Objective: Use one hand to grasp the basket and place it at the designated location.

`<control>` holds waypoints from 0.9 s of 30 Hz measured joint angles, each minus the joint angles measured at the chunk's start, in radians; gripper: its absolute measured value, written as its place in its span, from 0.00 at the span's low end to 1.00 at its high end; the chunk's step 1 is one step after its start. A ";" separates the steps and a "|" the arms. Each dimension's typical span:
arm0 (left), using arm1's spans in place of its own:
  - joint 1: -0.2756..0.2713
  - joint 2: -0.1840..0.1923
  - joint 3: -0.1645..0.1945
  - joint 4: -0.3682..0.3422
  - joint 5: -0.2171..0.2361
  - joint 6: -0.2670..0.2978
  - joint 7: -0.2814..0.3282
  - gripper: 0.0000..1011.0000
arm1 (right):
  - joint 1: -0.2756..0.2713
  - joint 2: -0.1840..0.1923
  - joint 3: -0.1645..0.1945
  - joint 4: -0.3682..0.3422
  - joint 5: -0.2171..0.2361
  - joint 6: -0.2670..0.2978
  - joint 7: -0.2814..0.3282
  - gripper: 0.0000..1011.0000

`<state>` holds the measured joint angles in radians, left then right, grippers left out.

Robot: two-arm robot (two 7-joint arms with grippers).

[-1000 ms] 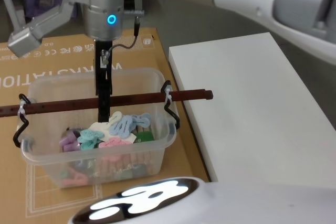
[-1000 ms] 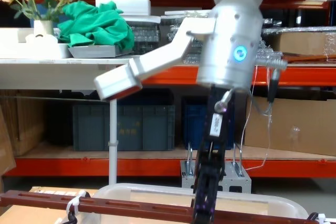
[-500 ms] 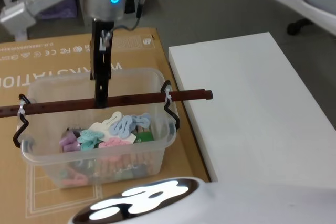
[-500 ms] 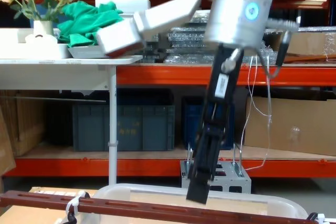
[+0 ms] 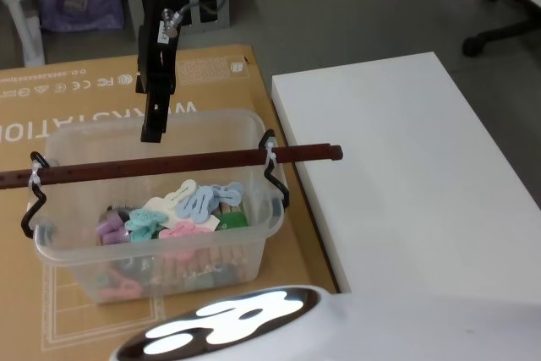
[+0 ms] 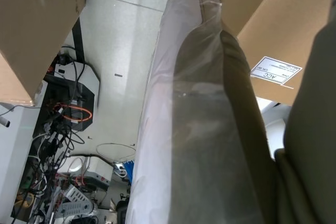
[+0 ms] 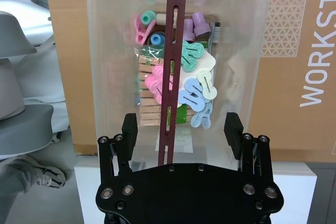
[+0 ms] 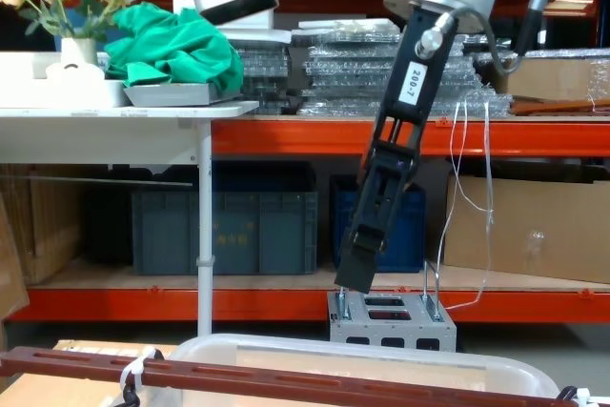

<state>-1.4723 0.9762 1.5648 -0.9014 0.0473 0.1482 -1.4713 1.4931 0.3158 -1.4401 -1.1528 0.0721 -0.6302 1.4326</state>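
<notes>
**Warehouse bay, basket on its cardboard, nothing gripped any more**

Orange racking with blue crates fills the background, and in front of it a flat cardboard sheet carries the basket. It sits upright just beside the white counter, with a heap of coloured clothes pegs in the bottom. Its reddish-brown bar handle spans the rim, tied with white zip ties, and one end juts out over the counter's edge.

The right gripper hangs above the basket, clear of the bar. The chest view shows open air between its tip and the rim. From the right wrist, the fingers stand wide apart and hold nothing. The bar runs between them far below, a little nearer one finger than the other.

I judge the grasp is over. The likely trouble lay in where the fingers closed:
- Off the bar's middle, the load would have hung lopsided. The basket could tip, the pegs slide to one end, and the smooth bar turn or slip in the grip
- A descent that drifted sideways might have landed a finger on top of the bar instead of around it
- During the carry, the jutting bar end could have caught the counter's edge if the lift was too low
</notes>
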 joint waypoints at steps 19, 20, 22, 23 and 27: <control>0.000 0.000 0.000 0.000 0.000 0.000 0.000 0.00 | 0.004 0.006 -0.001 -0.011 -0.001 0.001 -0.002 0.99; 0.000 0.000 0.000 0.000 0.000 0.000 0.000 0.00 | 0.004 0.006 -0.001 -0.011 -0.001 0.001 -0.002 0.99; 0.000 0.000 0.000 0.000 0.000 0.000 0.000 0.00 | 0.004 0.006 -0.001 -0.011 -0.001 0.001 -0.002 0.99; 0.000 0.000 0.000 0.000 0.000 0.000 0.000 0.00 | 0.004 0.006 -0.001 -0.011 -0.001 0.001 -0.002 0.99; 0.000 0.000 0.000 0.000 0.000 0.000 0.000 0.00 | 0.003 0.006 -0.001 -0.010 -0.002 0.001 -0.002 0.99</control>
<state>-1.4723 0.9762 1.5648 -0.9015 0.0472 0.1482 -1.4713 1.4963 0.3214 -1.4411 -1.1630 0.0704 -0.6296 1.4302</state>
